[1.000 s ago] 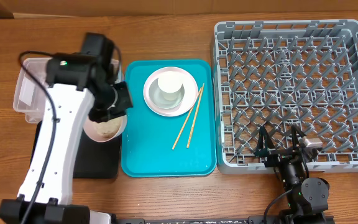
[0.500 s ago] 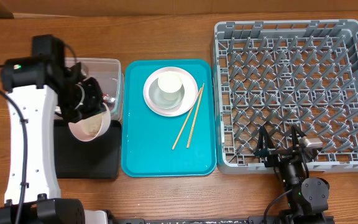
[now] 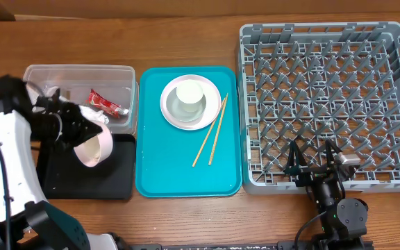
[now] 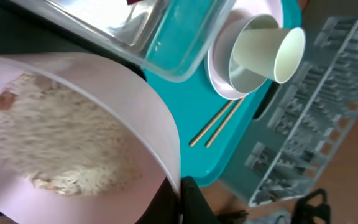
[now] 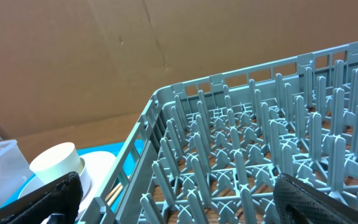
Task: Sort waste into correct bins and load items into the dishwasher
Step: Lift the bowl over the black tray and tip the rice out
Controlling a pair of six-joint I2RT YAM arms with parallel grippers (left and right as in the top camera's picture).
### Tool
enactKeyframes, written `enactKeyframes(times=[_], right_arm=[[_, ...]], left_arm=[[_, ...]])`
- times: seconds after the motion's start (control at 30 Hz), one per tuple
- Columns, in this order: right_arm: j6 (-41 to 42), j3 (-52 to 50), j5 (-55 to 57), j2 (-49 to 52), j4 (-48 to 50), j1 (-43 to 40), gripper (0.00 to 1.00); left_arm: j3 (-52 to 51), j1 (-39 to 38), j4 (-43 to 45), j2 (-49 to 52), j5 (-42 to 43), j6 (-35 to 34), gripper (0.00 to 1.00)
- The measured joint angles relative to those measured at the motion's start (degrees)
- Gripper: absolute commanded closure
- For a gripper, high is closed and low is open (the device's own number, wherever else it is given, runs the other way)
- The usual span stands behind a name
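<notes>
Shift: pale pink round bowl (image 3: pixel 93 147), clamped in left claw (image 3: pixel 80 130), swung left over black plastic tray (image 3: pixel 110 177).
Next: tip rice (image 4: pixel 55 143).
Right claw (image 3: pixel 314 158): apart.

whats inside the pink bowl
Whitish rice grains lie in a clump in the pink bowl, with one small brownish bit among them. The bowl's lower part is cut off by the wrist view, so anything there is unseen.

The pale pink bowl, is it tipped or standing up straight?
Tipped: the pale pink bowl leans on its side above the black plastic tray, whitish rice inside it.
</notes>
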Motion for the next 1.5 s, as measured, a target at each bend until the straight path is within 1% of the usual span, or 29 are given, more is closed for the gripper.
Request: enactKeyframes(times=[0.2,0.3,0.43,0.6,0.77,0.97,1.17,1.47,1.5], right_arm=[[0.0,0.0,0.0,0.0,0.0,0.0,0.00],[0.0,0.0,0.0,0.0,0.0,0.0,0.00],[0.0,0.0,0.0,0.0,0.0,0.0,0.00],[0.0,0.0,0.0,0.0,0.0,0.0,0.00],[0.0,0.0,0.0,0.0,0.0,0.0,0.00],[0.0,0.0,0.0,0.0,0.0,0.0,0.00],[0.0,0.0,0.0,0.0,0.0,0.0,0.00],[0.0,0.0,0.0,0.0,0.0,0.0,0.00],[0.0,0.0,0.0,0.0,0.0,0.0,0.00]], left_arm=[[-5.7,8.7,0.5,0.0,11.1,7.7,0.96],[-8.1,12.1,1.3,0.0,14.8,10.8,0.96],[-11.9,15.8,2.7,0.0,19.6,15.3,0.96],[-16.9,19.6,3.0,0.0,29.0,24.4,0.96],[-19.9,22.2,3.2,0.0,34.9,30.3,0.96],[-20.6,25.8,3.7,0.0,37.1,32.7,0.96],[-20.6,30.1,4.0,0.0,37.8,33.3,0.96],[-21.3,30.6,3.4,0.0,40.2,33.3,0.96],[-21.3,30.6,2.1,0.0,40.9,33.3,0.96]])
